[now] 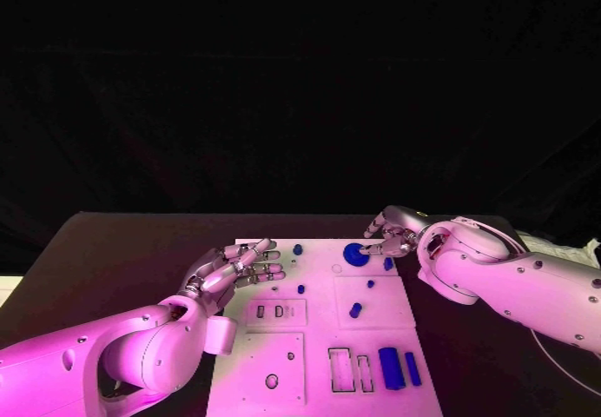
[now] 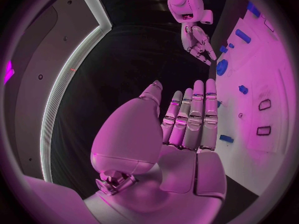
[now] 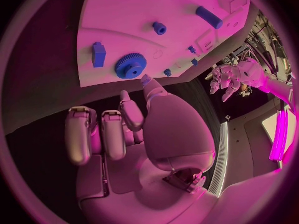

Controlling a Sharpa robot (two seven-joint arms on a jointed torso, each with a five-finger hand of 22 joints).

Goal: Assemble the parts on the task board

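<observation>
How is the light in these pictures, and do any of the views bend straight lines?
Head view: pink-violet light falls on the task board and both arms; the background is black. Left wrist view: fisheye, so the board's edge curves beside the left hand; a bright strip bows along the room's side. Right wrist view: same bending; the blue gear stays sharp near the right hand.

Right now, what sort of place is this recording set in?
Probably a robot test bench in a lab: a black table against a dark backdrop, a white task board with cut-out slots, and small blue parts such as a gear.
</observation>
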